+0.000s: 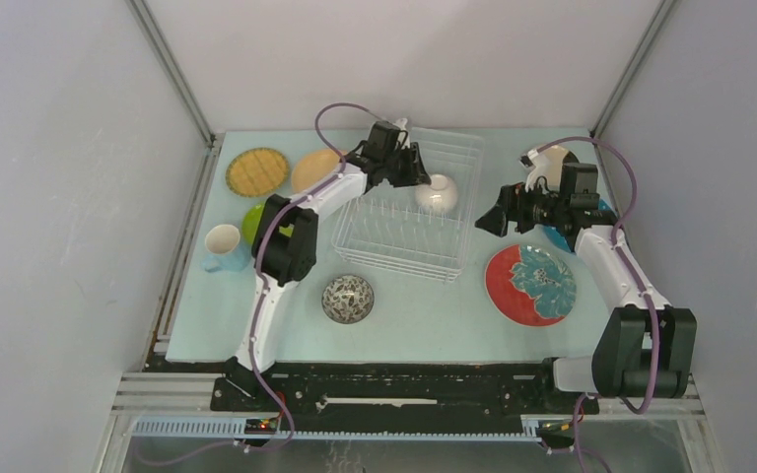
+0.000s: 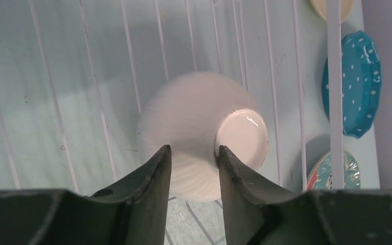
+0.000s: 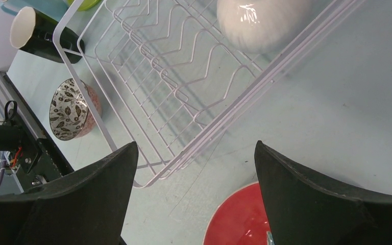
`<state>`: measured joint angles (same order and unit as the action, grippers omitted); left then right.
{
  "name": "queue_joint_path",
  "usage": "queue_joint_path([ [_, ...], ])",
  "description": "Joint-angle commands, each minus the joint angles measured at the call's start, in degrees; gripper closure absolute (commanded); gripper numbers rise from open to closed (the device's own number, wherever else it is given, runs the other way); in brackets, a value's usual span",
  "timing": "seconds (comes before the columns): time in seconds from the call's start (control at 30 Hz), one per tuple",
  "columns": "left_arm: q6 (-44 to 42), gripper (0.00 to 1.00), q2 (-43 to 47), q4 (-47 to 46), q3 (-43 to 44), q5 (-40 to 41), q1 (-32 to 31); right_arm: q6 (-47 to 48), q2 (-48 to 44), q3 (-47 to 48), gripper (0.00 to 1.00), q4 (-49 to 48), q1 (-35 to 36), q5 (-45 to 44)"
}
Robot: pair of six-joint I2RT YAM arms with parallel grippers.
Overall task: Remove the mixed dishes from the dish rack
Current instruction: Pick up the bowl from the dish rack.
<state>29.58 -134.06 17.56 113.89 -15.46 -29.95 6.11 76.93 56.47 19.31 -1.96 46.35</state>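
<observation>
Pale-blue table (image 1: 424,320), left jaws closing on white bowl (image 1: 437,194) in dish rack (image 1: 394,246), right jaws apart

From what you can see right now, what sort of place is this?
Probably a robot test cell, not a kitchen: plain grey walls with metal framing box in a pale table, two arms are bolted to its near edge, and dishes sit around a wire rack.

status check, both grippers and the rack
Left gripper closing on white bowl in dish rack. Right gripper open, empty. Nothing blocking.
</observation>
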Motion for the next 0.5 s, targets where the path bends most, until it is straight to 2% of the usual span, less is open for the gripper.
queue_joint_path([
  [0.0,2.0,0.60,3.0,-3.0,-4.6,-1.0,1.7,1.6,0.6,2.1,0.08,0.7,0.3,-0.2],
  [0.2,5.8,0.82,6.3,-10.4,-12.0,-3.5,3.9,3.2,0.9,2.1,0.08,1.5,0.1,0.6],
  [0.47,6.8,0.89,7.7,-14.0,-15.6,-4.9,5.3,7.9,2.2,5.3,0.08,7.0,0.4,2.8],
])
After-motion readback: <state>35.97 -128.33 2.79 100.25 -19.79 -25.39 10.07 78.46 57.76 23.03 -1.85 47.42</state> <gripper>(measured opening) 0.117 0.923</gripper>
